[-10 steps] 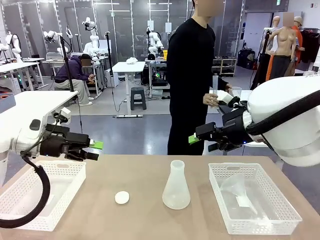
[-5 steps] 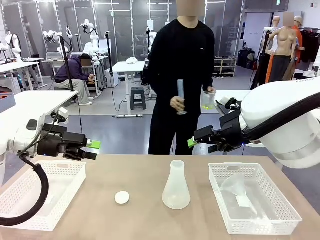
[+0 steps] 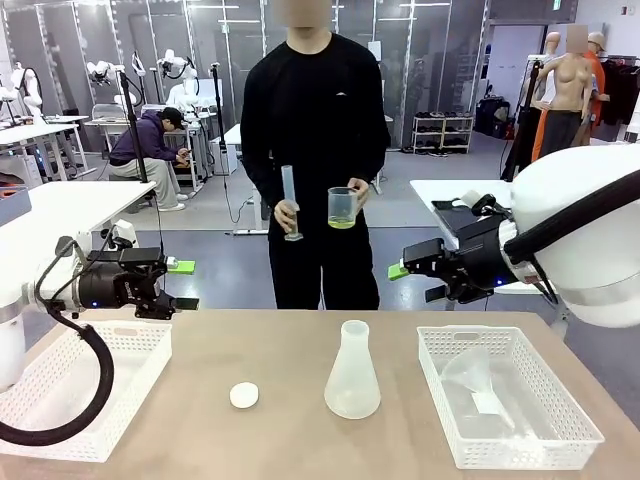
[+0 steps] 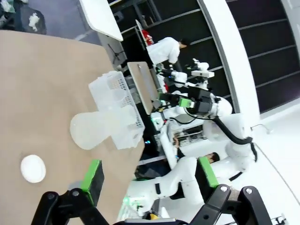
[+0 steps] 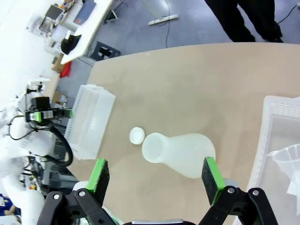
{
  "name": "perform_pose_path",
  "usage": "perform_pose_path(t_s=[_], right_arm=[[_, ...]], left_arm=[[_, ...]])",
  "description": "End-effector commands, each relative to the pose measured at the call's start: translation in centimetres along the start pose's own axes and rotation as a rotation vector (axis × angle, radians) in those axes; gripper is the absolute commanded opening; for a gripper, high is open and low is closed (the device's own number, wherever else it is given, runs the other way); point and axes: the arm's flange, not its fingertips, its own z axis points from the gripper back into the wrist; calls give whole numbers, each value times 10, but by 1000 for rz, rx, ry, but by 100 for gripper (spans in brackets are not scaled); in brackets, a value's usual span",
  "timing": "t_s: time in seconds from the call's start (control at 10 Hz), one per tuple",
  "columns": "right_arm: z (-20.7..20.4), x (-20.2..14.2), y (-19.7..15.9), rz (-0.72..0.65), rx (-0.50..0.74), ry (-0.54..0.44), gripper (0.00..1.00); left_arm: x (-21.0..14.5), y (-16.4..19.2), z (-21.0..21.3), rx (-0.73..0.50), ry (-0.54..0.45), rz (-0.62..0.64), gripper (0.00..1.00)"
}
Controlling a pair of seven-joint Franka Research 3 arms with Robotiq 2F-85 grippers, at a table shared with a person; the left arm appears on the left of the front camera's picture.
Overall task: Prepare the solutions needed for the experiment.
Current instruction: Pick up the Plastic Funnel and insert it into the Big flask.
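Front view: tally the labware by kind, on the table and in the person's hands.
Baskets: 2
Flask: 1
Cap: 1
Funnel: 1
Beaker with yellow-green solution: 1
Measuring cylinder: 1
Total: 7

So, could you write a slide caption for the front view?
A person holds a beaker of yellow-green solution and a measuring cylinder beyond the flask.

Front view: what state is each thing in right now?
Erlenmeyer flask: upright on table, uncapped.
White cap: lying on table, beside flask.
Beaker: held by person, shallow yellow-green solution inside.
Graduated cylinder: held upright by person.
Left gripper: open, holding nothing.
Right gripper: open, holding nothing.
Funnel: lying in right basket.
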Motion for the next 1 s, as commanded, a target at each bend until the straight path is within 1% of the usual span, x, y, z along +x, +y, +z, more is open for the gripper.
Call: perform_pose_path(t_s=[0.0,0.1,0.3,0.5,0.6,0.7,0.8,0.9], right_arm=[[-10,-1,-9,-62,110,6,100],[-10,-1,-12,-94,149,2,100],[-12,1,-17,-128,181,-3,100],[-13,1,-21,-171,181,1,100],[-15,3,-24,-184,189,-4,100],[-16,2,-25,-180,182,-24,100],[-2,-1,-20,-185,157,18,100],[-2,-1,-20,-185,157,18,100]], left_arm=[[1,-6,-1,-72,64,26,100],[0,-8,0,-128,86,45,100],[1,-8,4,-174,121,76,100],[0,-8,5,-183,156,88,100],[1,-6,3,-207,177,91,100],[0,-5,2,-207,190,93,100],[0,-4,1,-193,182,65,100],[-7,-7,1,-208,151,76,100]])
